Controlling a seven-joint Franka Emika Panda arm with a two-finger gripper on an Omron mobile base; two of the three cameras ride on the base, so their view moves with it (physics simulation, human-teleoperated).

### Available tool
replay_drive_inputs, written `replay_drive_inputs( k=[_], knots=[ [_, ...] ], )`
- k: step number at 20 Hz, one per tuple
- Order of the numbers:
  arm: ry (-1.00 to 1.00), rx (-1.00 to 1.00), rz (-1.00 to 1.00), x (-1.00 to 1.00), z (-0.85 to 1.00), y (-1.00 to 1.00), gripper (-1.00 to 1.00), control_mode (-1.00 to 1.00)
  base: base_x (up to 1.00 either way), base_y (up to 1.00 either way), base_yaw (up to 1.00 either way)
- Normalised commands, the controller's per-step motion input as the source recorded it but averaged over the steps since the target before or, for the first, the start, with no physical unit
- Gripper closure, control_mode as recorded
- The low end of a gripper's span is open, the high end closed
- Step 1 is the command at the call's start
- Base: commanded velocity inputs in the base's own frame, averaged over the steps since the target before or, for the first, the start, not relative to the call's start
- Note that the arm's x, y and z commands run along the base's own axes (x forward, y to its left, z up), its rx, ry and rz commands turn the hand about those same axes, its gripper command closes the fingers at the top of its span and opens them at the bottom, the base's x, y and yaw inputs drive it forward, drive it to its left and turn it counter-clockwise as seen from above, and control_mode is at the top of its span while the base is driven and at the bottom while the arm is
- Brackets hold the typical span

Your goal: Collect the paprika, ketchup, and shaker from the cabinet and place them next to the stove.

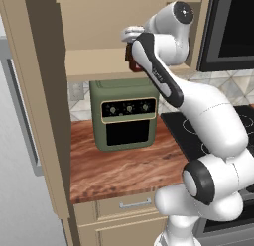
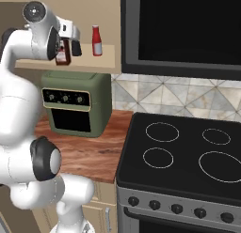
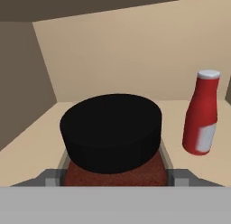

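Observation:
The paprika [image 3: 113,128], a wide reddish-brown jar with a black cap, stands on the shelf of the cabinet [image 3: 36,142]. My gripper [image 3: 115,175] is shut on it, a finger pad pressed against each side of its body. From the base the paprika [image 2: 62,56] shows behind my gripper [image 2: 67,48], low on the cabinet [image 2: 106,58] shelf. The ketchup [image 3: 201,114], a slim red bottle, stands upright to the right, apart from the jar; it is the ketchup [image 2: 97,40] beside my hand. The shaker is out of view. The stove [image 2: 188,152] lies below to the right.
An olive-green toaster oven [image 2: 75,103] sits on the wooden counter [image 2: 89,152] directly under the shelf. A dark appliance [image 2: 183,25] hangs over the stove, next to the cabinet's right wall. A drawer front [image 1: 134,204] lies below the counter edge.

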Motion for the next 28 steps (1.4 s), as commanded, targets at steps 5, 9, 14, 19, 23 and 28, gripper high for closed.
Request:
replay_drive_inputs(
  k=[5,9,14,19,23,28],
  knots=[
    [0.00,0.04,0.00,-0.74,-0.01,-0.31,1.00,-1.00,0.00,0.00,0.00],
    [0.00,0.07,0.00,-0.88,-0.12,-0.48,1.00,-1.00,0.00,0.00,0.00],
    [0.00,0.03,0.02,-0.87,-0.18,-0.42,1.00,-1.00,0.00,0.00,0.00],
    [0.04,0.02,0.02,-0.77,-0.60,-0.53,1.00,-1.00,0.00,0.00,0.00],
    [0.04,0.01,0.00,-0.39,-0.74,-0.64,1.00,-1.00,0.00,0.00,0.00],
    [0.00,-0.05,0.01,-0.05,-0.77,-0.46,1.00,-1.00,0.00,0.00,0.00]
  ],
)
